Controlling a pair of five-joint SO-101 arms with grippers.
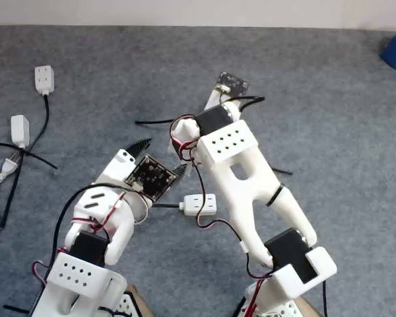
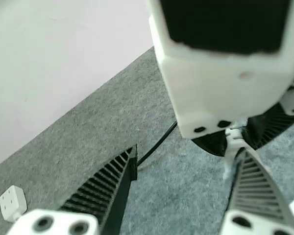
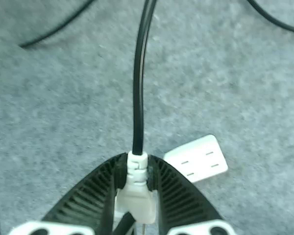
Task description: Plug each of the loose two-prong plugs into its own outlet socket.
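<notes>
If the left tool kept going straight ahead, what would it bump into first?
Probably the right arm's white wrist housing, straight ahead of the open left tool, though depth is hard to judge.

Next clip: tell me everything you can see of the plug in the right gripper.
The plug is white, plastic-looking, with a ribbed collar where its black cord leaves and runs off over the grey carpet. The right gripper is shut on it, black ribbed fingers pressing both sides of its body. Its prongs are not clear. A white outlet socket lies nearby, not touching it.
</notes>
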